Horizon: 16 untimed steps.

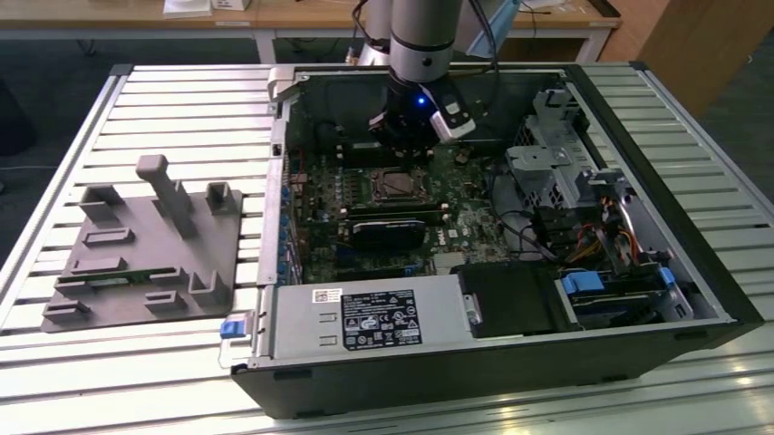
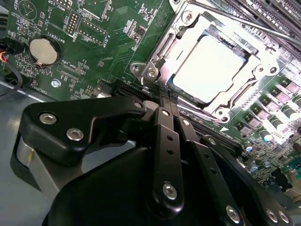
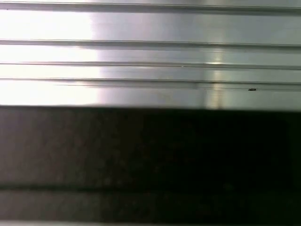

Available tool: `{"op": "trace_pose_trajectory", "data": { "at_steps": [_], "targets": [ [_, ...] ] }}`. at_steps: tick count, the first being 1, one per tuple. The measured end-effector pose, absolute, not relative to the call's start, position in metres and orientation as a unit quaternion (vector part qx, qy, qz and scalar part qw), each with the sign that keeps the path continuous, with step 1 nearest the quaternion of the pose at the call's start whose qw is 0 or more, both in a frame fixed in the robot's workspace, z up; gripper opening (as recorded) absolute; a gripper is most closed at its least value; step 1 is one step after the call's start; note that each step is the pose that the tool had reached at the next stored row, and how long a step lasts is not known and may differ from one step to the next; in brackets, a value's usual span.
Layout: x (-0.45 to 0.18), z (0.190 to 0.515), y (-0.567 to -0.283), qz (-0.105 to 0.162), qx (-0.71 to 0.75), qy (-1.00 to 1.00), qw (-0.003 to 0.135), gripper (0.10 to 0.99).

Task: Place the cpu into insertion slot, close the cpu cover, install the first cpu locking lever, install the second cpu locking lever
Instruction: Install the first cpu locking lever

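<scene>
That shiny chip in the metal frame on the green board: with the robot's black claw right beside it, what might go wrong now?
1. The gripper, fingers together, sits at the edge of the cpu cover; a slip could scrape the cpu or the green board.
2. A thin lever lies across the socket's far side, apparently unlatched; if so, the cover could lift.
3. The coin battery and small parts nearby leave little room for a stray move.

Green board (image 2: 103, 42) — silvery cpu cover (image 2: 263, 63); black hand (image 2: 165, 104)
</scene>
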State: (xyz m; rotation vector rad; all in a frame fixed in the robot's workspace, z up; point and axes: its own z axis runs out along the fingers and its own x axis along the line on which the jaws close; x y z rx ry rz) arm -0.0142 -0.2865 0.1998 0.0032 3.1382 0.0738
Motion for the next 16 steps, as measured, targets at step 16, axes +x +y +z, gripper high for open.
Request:
{"op": "trace_pose_trajectory", "data": {
  "at_steps": [16],
  "targets": [
    [-0.0129,0.1974,-0.285,0.008,0.001,1.0,0.001,0.106]
  ]
}}
